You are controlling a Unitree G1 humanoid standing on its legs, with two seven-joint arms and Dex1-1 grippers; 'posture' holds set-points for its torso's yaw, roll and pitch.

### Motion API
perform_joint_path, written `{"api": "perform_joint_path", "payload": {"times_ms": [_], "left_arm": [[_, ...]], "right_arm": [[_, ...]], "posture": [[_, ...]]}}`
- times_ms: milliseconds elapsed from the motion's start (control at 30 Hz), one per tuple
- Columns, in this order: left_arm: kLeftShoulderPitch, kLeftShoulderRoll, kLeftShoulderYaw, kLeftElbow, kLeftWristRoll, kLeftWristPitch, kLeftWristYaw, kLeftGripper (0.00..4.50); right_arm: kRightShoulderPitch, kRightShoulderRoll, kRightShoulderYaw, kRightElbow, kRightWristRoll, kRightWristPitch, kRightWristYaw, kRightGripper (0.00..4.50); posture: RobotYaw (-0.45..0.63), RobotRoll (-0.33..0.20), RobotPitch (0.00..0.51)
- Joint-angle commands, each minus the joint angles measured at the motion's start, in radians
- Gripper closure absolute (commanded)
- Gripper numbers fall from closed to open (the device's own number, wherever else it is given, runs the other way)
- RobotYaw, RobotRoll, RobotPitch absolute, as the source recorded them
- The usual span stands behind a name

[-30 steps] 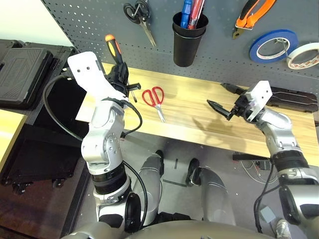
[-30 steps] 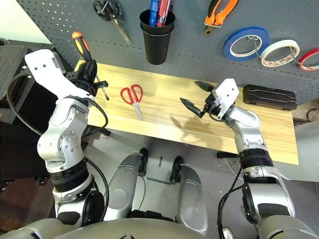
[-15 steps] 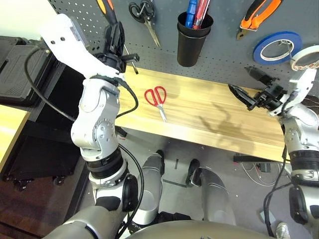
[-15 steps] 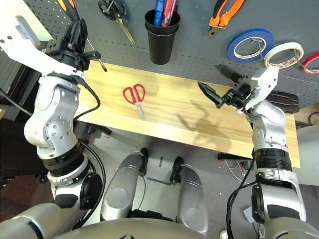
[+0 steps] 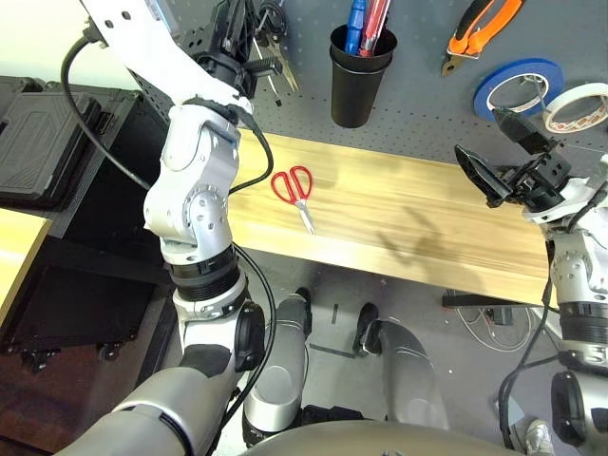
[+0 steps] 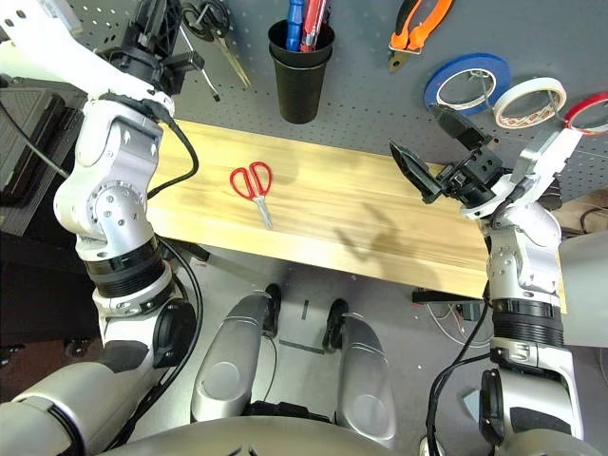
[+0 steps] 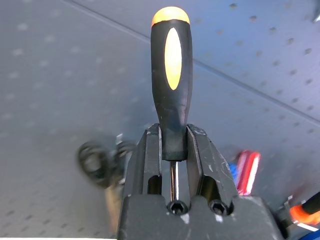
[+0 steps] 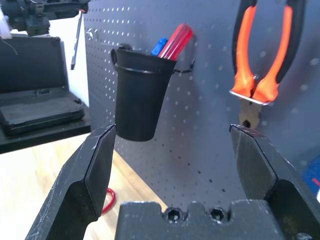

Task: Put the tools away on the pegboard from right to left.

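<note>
Left gripper [image 7: 172, 150] fingers clamped on screwdriver [image 7: 170, 85] near pegboard [image 5: 418, 95]; right gripper [image 8: 172, 150] fingers apart; red-handled scissors [image 5: 294, 193] below pegboard on tabletop [image 5: 399, 209].

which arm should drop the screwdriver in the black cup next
Left. Its claw is shut on the screwdriver, raised in front of the pegboard near the black cup. The right claw is open and holds nothing.

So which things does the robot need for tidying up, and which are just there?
For the job:
screwdriver in the left gripper
red scissors on the table
orange pliers, hung up
white tape, hung up
pegboard

Just there:
blue tape
black scissors
black cup
</note>
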Motion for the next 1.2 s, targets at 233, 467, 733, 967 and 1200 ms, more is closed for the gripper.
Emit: {"api": "perform_joint_path", "payload": {"times_ms": [233, 467, 733, 967, 1200], "left_arm": [[-0.100, 0.001, -0.006, 0.031, -0.049, -0.035, 0.011, 3.96], [-0.159, -0.008, -0.004, 0.086, -0.056, -0.073, 0.029, 3.96], [-0.257, -0.054, -0.023, 0.280, -0.012, -0.210, 0.066, 3.96], [-0.269, -0.071, -0.038, 0.376, 0.003, -0.280, 0.058, 3.96], [-0.272, -0.088, -0.056, 0.448, 0.015, -0.336, 0.047, 3.96]], "right_arm": [[0.019, 0.042, 0.010, -0.058, -0.010, 0.005, -0.052, 0.00], [0.009, 0.065, 0.021, -0.046, -0.027, -0.007, -0.061, 0.00], [-0.009, 0.094, 0.039, -0.027, -0.053, -0.017, -0.075, 0.00], [-0.004, 0.098, 0.040, -0.023, -0.064, -0.035, -0.088, 0.00], [0.004, 0.101, 0.041, -0.025, -0.071, -0.049, -0.099, 0.00]], "posture": [[0.15, 0.000, 0.249], [0.16, 0.000, 0.248], [0.15, 0.000, 0.244], [0.13, 0.000, 0.241], [0.11, 0.000, 0.238]]}}
